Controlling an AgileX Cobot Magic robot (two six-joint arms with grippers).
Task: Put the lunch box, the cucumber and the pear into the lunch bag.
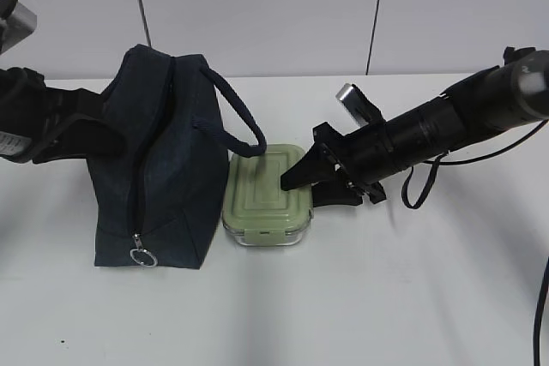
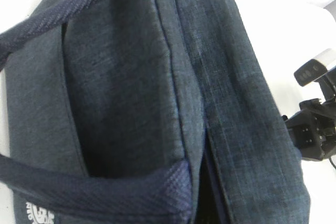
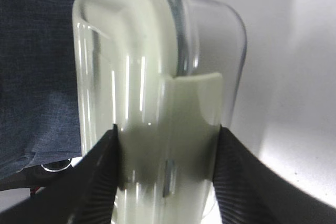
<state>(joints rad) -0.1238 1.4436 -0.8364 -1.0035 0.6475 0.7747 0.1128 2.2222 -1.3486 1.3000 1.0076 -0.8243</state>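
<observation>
We have the right gripper [image 3: 167,166] clamped across the short end of the box [image 1: 268,196], one finger [image 3: 92,182] on each side of the lid's snap tab, low enough to bear on glass and not only the lid; the box sits on the table [image 1: 386,297] just beside the bag [image 1: 159,169], touching it or nearly so; the left gripper, at the side of the bag, is clenched, and we judge it pinches fabric or a strap to steady the bag, though what it holds we cannot tell; the zipper [image 1: 135,203] looks closed, so the box cannot go in yet; cucumber and pear are not in view
</observation>
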